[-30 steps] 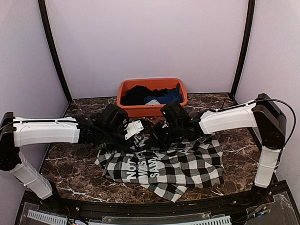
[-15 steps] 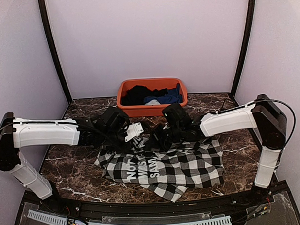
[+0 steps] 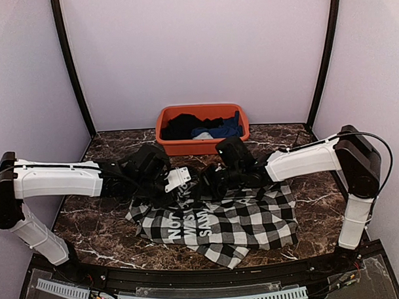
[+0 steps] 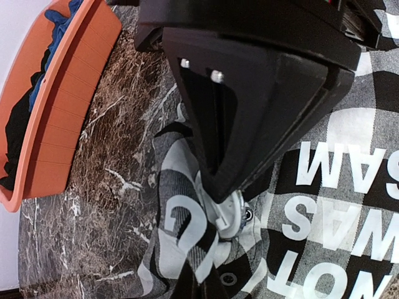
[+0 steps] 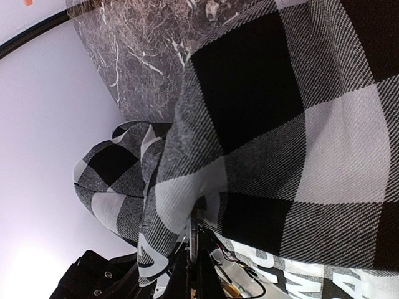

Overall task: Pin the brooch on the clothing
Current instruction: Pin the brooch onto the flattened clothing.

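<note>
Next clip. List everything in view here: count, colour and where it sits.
table: one, dark marble, under everything
checked shirt: one, black and white with white letters, spread mid-table
brooch: one, silver, over the shirt's lettered panel
basin: one, orange, rear of table
black garment: one, in the basin, left
blue garment: one, in the basin, right
left gripper: one, black, shut on a raised shirt fold
right gripper: one, black, shut on the brooch

We see a dark marble-patterned table carrying an orange plastic tub at its far edge. Toward the near edge, a black-and-white buffalo-check shirt lies rumpled across the middle, white lettering facing up.
</note>
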